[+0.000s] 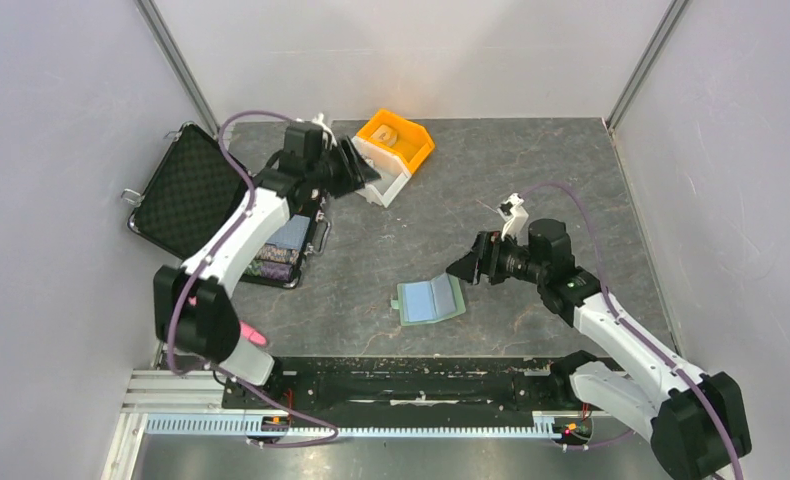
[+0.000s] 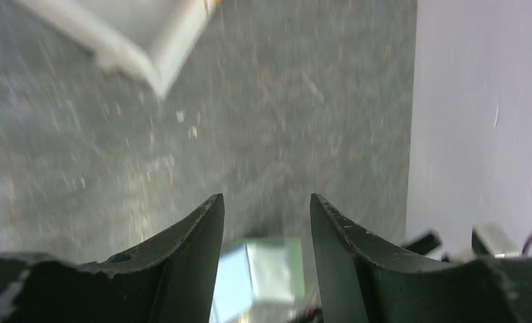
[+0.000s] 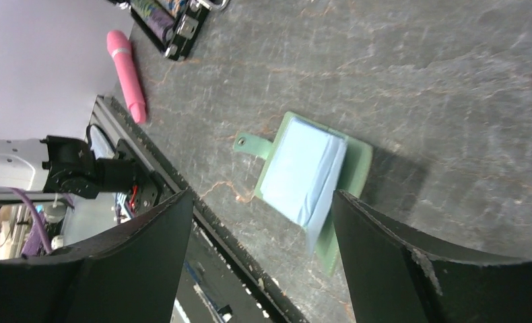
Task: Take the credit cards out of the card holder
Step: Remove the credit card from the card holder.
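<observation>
The right jaws stand wide apart with nothing between them. In the right wrist view the card holder (image 3: 357, 165) lies framed in that gap, down on the counter (image 3: 452, 81). From above, these jaws hang just beside the holder's right edge (image 1: 402, 305), and no contact shows. The left jaws are also parted and empty (that wrist view is blurred). They sit well away at the far left, close to a white bin (image 1: 383, 172), with the holder (image 2: 263, 276) only a small pale patch between their tips.

The holder is a soft sage-green bifold, spread open and flat near the middle of the counter, with a little snap tab (image 3: 246, 142) at one side. Pale blue rectangles (image 3: 297, 171) fill its 2 panels, 1 lifting slightly at the fold. Whether these are credit cards or pocket lining I cannot tell.

The counter is dark grey with a marbled, stone-like pattern of lighter veins. Plain pale grey walls enclose it on 3 sides, with metal posts in the far corners.

Further out:
- an orange bin (image 1: 401, 140) nests against the white one
- a black foam-lined case (image 1: 186, 200) lies open at the left, with folded patterned cloths (image 1: 276, 265) in its tray
- a smooth pink stick (image 3: 127, 74) rests near the front rail
</observation>
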`<state>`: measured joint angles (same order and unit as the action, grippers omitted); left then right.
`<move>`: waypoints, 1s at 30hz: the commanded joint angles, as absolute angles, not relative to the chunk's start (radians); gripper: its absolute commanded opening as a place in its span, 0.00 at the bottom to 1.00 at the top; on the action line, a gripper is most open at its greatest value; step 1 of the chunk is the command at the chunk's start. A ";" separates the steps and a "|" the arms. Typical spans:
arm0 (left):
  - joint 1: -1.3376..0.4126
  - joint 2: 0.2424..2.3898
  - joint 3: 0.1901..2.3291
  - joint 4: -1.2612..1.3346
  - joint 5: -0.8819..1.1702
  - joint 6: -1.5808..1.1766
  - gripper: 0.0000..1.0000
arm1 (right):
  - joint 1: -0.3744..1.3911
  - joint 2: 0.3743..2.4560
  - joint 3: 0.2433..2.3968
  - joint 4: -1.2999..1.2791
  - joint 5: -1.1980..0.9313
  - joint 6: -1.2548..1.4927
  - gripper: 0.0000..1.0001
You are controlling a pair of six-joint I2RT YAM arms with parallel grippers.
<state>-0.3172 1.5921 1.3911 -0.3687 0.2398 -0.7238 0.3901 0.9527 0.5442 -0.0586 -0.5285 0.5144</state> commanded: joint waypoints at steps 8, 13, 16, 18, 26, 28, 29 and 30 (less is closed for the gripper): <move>-0.348 1.146 0.978 -0.468 0.533 -0.594 0.63 | 0.636 0.988 0.518 -0.011 -0.368 0.587 0.71; -0.349 1.031 0.846 -0.423 0.584 -0.608 0.73 | 0.720 1.052 0.535 -0.009 -0.261 0.603 0.65; -0.348 0.997 0.817 -0.425 0.588 -0.593 0.81 | 0.772 1.114 0.572 -0.038 -0.198 0.588 0.63; -0.349 0.986 0.803 -0.429 0.573 -0.570 0.85 | 0.809 1.154 0.592 -0.046 -0.146 0.579 0.62; -0.349 0.964 0.791 -0.544 0.405 -0.465 0.89 | 0.970 1.338 0.731 -0.114 0.118 0.558 0.60; -0.349 0.963 0.798 -0.558 0.394 -0.462 0.89 | 1.009 1.374 0.789 -0.173 0.218 0.556 0.60; -0.349 0.962 0.799 -0.558 0.399 -0.460 0.89 | 1.023 1.395 0.813 -0.210 0.257 0.554 0.61; -0.349 0.958 0.799 -0.557 0.400 -0.459 0.89 | 1.035 1.416 0.839 -0.238 0.293 0.552 0.61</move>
<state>-0.3485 0.9836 0.7876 -0.5316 0.4385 -0.5289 0.9894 1.3655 0.7277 -0.1452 0.0666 0.5694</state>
